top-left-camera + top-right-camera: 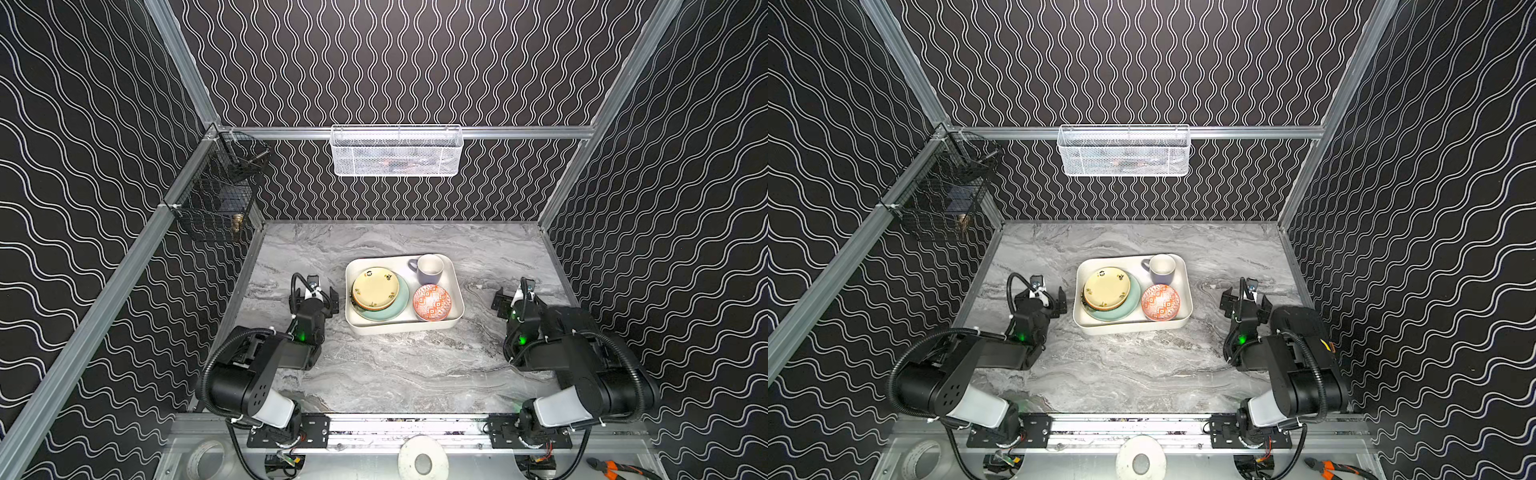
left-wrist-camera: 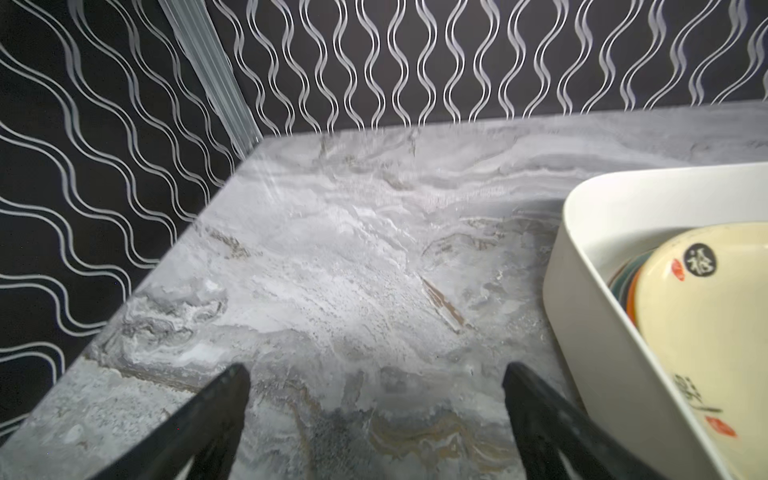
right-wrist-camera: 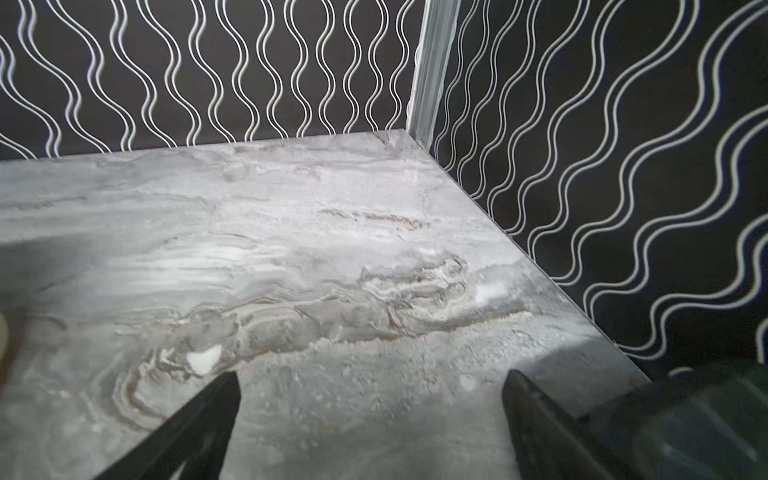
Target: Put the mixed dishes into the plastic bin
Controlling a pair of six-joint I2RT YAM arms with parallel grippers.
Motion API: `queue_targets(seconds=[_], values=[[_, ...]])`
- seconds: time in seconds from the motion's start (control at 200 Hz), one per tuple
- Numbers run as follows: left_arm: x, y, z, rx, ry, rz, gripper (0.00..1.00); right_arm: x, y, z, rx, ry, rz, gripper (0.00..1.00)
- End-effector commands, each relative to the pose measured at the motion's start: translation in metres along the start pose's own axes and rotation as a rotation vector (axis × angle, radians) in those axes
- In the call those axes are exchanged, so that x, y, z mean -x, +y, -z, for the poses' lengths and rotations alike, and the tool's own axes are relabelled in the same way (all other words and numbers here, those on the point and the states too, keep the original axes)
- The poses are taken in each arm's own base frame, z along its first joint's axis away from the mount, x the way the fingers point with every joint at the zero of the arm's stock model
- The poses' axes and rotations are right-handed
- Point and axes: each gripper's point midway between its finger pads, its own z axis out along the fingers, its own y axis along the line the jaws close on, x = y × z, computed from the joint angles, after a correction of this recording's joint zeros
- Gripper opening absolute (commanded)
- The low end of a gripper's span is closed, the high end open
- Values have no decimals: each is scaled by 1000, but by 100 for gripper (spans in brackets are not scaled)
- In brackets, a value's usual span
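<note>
Plastic bin point(image 1: 401, 329) sits mid-desk point(image 1: 374, 374). Inside it we note a stack topped by the pale yellow plate point(image 1: 375, 288) over the mint plate point(image 1: 400, 311), plus the red-patterned bowl point(image 1: 431, 302) and the lavender mug point(image 1: 430, 269). Left tool point(image 2: 376, 370) and right tool point(image 3: 372, 376) both stand apart and empty, flanking the bin. We judge the dishes stiff, glossy and chip-prone. Any regrasp should pinch a rim edge, and the mug by its wall.

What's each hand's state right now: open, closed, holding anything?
Left hand: open, holding nothing, beside the plastic bin.
Right hand: open, holding nothing, over bare tabletop.
</note>
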Motion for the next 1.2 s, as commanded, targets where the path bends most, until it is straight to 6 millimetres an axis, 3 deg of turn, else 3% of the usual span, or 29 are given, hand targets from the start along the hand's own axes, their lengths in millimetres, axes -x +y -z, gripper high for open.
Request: queue_targets(seconds=[0.0,0.08,0.115,0.205,0.24,0.35,0.485,0.721,1.191], values=[[26,10,13,29,-174,44,99,29,4,0,51,-104,-68,99],[24,12,12,37,-164,56,99,30,3,0,88,-134,-84,99],[25,12,13,39,-175,55,98,17,1,-3,101,-83,-102,100],[14,5,11,-7,-141,47,99,22,4,-6,120,-123,-84,99],[21,6,9,6,-186,28,99,17,4,-8,119,-82,-88,99],[14,1,1,-20,-122,33,99,19,3,-9,118,-87,-93,99],[13,-21,-10,-182,-88,6,99,17,2,-10,116,-74,-95,99],[9,-9,-15,-143,-59,38,99,20,3,-9,119,-96,-93,99],[10,-8,-16,-140,-60,45,99,20,3,-9,120,-97,-93,99]])
